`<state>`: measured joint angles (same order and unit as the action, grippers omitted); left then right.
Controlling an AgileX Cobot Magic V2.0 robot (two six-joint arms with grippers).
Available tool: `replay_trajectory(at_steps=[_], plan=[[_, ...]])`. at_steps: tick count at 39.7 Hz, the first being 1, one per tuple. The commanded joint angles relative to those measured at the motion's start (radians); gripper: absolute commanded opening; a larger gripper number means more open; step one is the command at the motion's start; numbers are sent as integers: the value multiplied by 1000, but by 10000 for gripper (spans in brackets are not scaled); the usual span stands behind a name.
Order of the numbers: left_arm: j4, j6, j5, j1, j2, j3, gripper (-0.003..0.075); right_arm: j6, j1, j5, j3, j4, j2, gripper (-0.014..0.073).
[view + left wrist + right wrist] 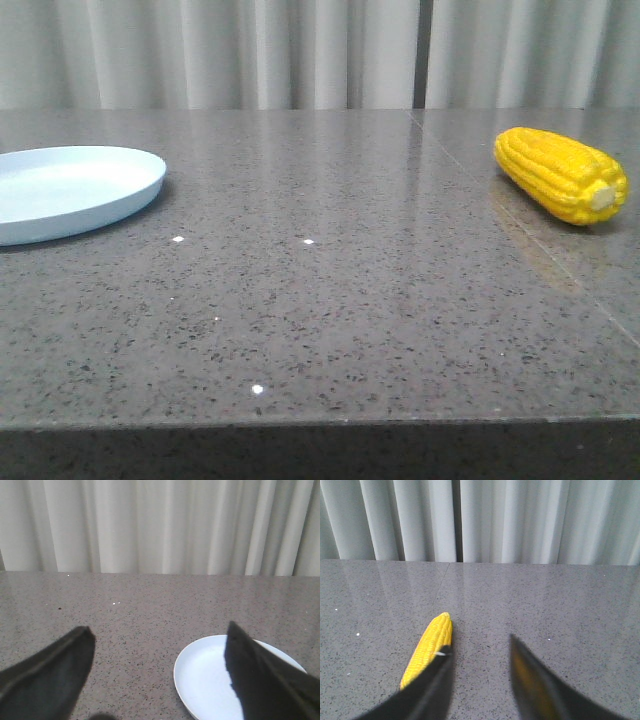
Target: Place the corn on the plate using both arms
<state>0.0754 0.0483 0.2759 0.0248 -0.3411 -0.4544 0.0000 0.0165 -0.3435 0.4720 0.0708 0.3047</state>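
Corn: the corn lies on its side at the right edge of the front frame, stub end toward the camera, bare bench around it.
Plate: the plate sits at the far left, well apart from it, nothing on it.
Right end effector: my right end effector is spread, holding nothing; the cob shows just past one finger, so I judge it still needs lining up.
Left end effector: the left end effector is spread wide well away from the plate, probably to receive a handover.
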Motion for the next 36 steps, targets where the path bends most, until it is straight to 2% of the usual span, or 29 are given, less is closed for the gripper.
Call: replay_trajectory(at_steps=[1,5,14,36], plan=[[-1,1,-90,0,-13,-37,663,-10,-4,77,36,8,16,559],[-1,1,-95,0,-13,-37,650,-10,-4,79,36,8,16,636],[-1,1,-108,0,-42,-49,636,-10,-4,78,36,8,16,634],[-1,1,265,-103,-649,-413,636,-10,-4,78,36,8,16,634]])
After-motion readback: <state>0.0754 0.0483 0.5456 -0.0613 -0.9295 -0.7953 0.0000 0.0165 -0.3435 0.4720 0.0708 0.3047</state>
